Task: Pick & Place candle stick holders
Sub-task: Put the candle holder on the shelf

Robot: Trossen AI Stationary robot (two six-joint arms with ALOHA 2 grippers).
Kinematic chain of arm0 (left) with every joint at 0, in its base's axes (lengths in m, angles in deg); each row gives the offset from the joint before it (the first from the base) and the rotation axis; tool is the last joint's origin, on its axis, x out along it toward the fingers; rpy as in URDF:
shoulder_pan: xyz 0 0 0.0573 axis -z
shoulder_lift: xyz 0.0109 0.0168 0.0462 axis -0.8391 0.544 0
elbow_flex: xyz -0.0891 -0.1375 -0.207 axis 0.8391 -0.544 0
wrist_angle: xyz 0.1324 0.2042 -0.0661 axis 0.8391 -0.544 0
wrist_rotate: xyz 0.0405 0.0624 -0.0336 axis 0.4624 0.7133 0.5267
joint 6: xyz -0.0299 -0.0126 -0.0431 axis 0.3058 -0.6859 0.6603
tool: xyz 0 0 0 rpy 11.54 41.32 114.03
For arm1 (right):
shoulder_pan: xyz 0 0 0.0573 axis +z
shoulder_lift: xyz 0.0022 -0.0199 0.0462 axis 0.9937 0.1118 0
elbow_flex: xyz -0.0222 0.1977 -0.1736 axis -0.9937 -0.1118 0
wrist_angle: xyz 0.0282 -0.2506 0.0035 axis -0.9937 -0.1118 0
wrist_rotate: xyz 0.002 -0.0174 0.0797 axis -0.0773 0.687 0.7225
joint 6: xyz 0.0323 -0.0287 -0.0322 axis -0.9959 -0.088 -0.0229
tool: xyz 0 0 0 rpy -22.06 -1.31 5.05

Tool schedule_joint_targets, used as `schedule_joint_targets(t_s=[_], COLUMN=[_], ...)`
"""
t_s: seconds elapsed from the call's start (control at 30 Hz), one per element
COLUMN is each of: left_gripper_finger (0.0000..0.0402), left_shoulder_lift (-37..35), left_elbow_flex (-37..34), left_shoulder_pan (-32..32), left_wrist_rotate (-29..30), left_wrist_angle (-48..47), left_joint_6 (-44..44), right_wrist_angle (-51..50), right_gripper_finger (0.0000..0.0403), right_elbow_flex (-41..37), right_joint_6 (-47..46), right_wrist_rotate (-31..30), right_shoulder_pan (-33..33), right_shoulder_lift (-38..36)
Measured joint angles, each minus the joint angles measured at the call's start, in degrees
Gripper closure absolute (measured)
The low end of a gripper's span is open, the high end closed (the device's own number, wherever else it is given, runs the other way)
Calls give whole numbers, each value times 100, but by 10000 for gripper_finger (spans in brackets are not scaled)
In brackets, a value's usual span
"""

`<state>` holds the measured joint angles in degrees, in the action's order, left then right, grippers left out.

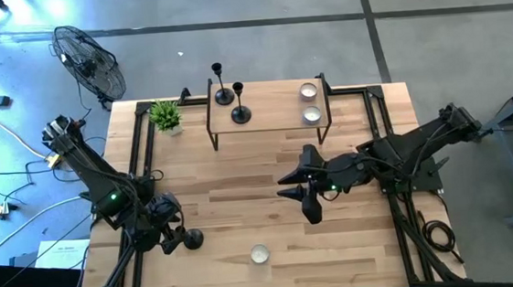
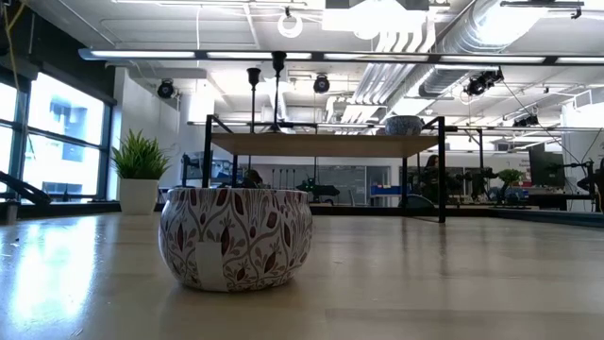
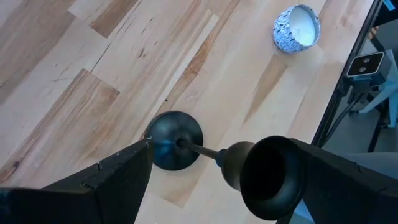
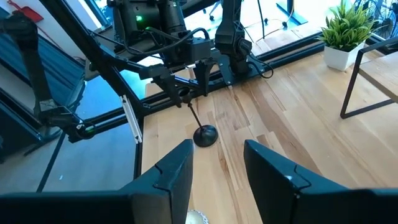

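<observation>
Two candle stick holders (image 1: 230, 95) are already standing on the far shelf (image 1: 268, 115) (with two tealight cups (image 1: 309, 103)); the third holder (image 3: 205, 152) is being straddled near-left on the worktop (image 1: 242, 190) by the left gripper's (image 1: 174, 239) wide-open fingers (image 3: 106, 180), seemingly not yet clamped. The right gripper (image 1: 295, 184) is waiting mid-worktop, part-open and empty.

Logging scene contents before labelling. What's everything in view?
candle stick holders: 3, black; two on the shelf's left half, one on the table by the left arm
candle tins: 3, white with a dark pattern; two on the shelf's right half, one near the table's front edge
shelf: 1, wood top with black legs; table's far side
plant: 1, green in a white pot; left of the shelf
fan: 1, black; on the floor beyond the table
table: 1, light wood
left tool: open, around the table holder's top
right tool: open and empty, above mid-table
</observation>
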<state>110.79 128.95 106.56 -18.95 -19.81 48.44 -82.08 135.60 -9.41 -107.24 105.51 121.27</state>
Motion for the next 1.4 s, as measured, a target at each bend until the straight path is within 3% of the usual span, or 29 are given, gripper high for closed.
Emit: schedule_joint_targets(t_s=[0.2,0.8,1.4], left_gripper_finger=[83,279,279], left_shoulder_lift=[0,-3,-2], left_elbow_flex=[0,0,0], left_shoulder_pan=[0,-1,-2], left_wrist_rotate=[2,84,209], left_wrist_angle=[0,-34,146], left_joint_6=[-2,-114,-264], right_wrist_angle=[0,0,0], right_gripper_finger=[265,265,265], right_elbow_flex=[0,0,1], right_joint_6=[-1,-2,-10], right_wrist_rotate=[-10,-174,-216], right_shoulder_pan=[0,0,0], right_shoulder_lift=[0,0,2])
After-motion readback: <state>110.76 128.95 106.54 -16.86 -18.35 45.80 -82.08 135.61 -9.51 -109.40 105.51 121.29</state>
